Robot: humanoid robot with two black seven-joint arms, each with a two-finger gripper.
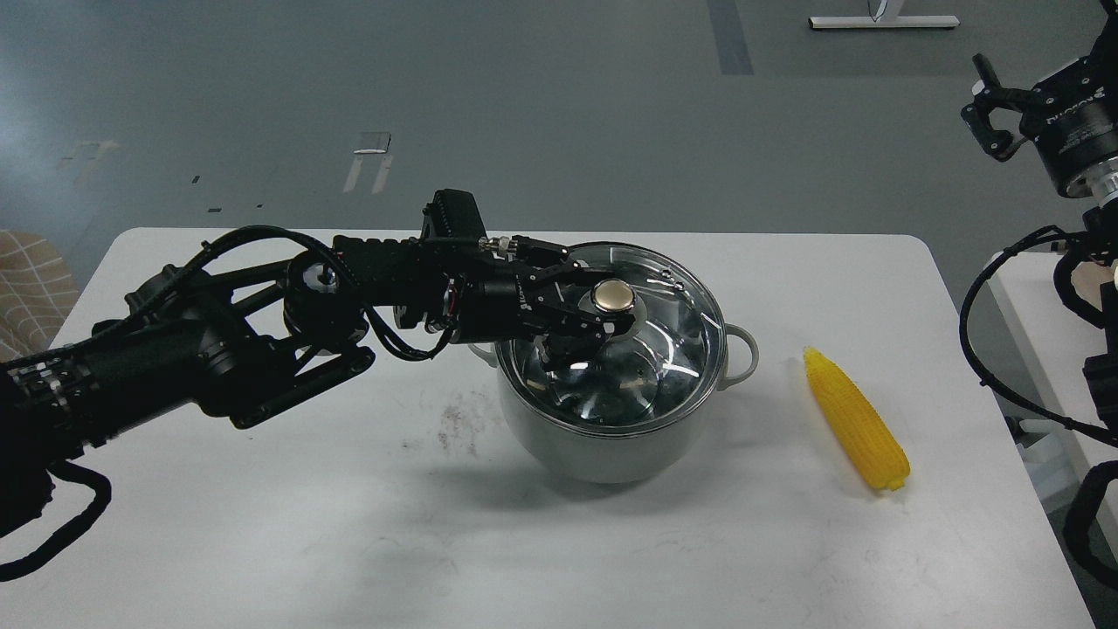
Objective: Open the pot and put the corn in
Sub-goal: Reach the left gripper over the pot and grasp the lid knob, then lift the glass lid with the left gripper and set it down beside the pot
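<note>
The pale grey-green pot (603,445) stands at the middle of the white table (262,524). Its round glass lid (664,349) with a brass knob (613,297) rests on the rim. My left gripper (598,301) reaches in from the left over the lid. Its two fingers sit on either side of the knob, closed on it. The yellow corn (856,419) lies on the table to the right of the pot, pointed tip away from me. My right gripper (991,109) hangs open and empty, high at the far right, off the table.
A second white surface (1048,349) stands beyond the table's right edge, with my right arm's cables above it. A faint smudge (458,424) marks the table left of the pot. A beige checked object (31,288) sits at the far left.
</note>
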